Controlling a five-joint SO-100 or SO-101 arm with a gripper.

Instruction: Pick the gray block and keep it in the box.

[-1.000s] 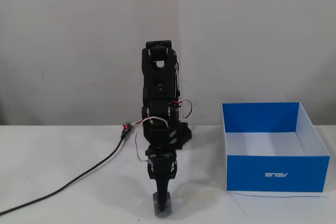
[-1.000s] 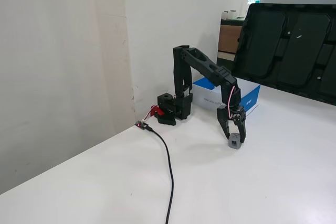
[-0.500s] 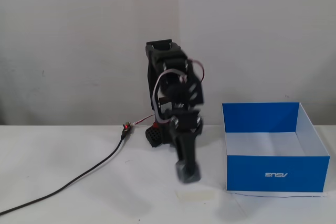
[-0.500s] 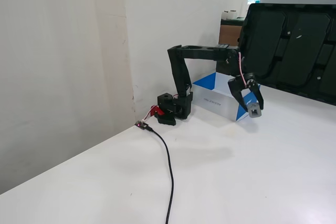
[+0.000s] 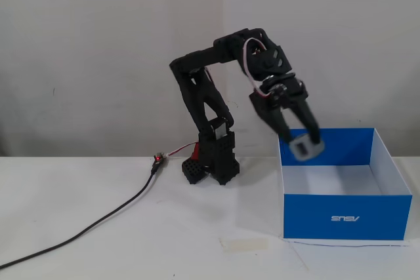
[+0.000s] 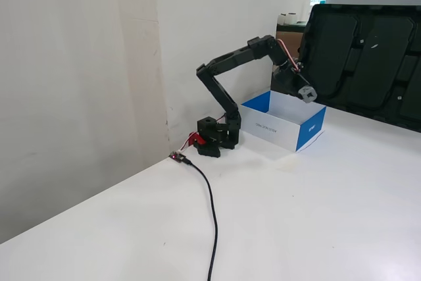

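A: Where does the gray block [image 5: 303, 148] sit?

B: It is up in the air, clamped between the two jaws of the gripper [image 5: 302, 146], clear of the table [image 5: 98, 240]. In a fixed view it hangs over the left end of the box [image 5: 343, 191], above the opening and a little blurred. In the other fixed view the block [image 6: 306, 93] shows as a small gray lump at the tip of the gripper [image 6: 304, 93], just above the box's top rim [image 6: 284, 120].

A: So the jaws are shut on it?

B: They are closed on the block from both sides; the fingers point down and toward the box.

A: And the arm?

B: Its base [image 5: 211, 165] stands on the table near the back wall, to the left of the box in that view. The arm rises from there, bends at the elbow and reaches across to the box.

A: What of the box itself?

B: It rests open on the table, blue and white both outside and within, with a white logo on the front wall. The part of its white floor that shows is bare.

A: Anything else on the table?

B: A pale tape strip [image 5: 245, 245] lies flat near the front edge, just left of the box's front corner. A black cable [image 5: 98, 221] runs from near the base toward the front left edge.
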